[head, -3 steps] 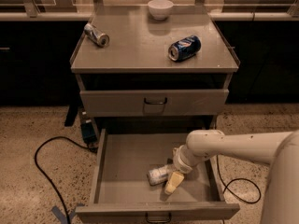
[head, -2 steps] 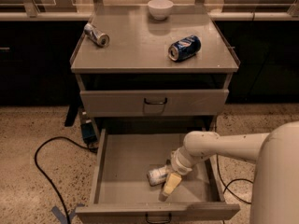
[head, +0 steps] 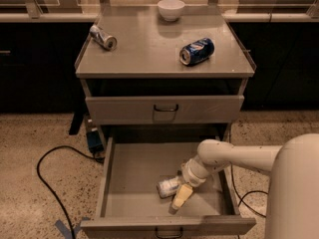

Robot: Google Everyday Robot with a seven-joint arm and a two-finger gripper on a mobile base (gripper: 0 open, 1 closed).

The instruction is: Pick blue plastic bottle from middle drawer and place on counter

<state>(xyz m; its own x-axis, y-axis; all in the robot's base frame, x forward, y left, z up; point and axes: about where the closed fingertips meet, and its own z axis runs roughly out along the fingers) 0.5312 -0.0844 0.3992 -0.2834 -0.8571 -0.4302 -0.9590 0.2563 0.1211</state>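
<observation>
The middle drawer is pulled open below the shut drawer above it. The blue plastic bottle, whitish with a pale label, lies on its side on the drawer floor near the front. My gripper reaches down into the drawer from the right, right beside the bottle; one pale yellow finger points at the drawer's front wall just right of the bottle. The counter is the flat grey top of the cabinet.
On the counter lie a silver can at the left, a dark blue soda can at the right and a white bowl at the back. A black cable runs over the floor at the left. My arm spans the drawer's right side.
My arm has moved down a little and my gripper is still beside the bottle. The bottle has not visibly moved.
</observation>
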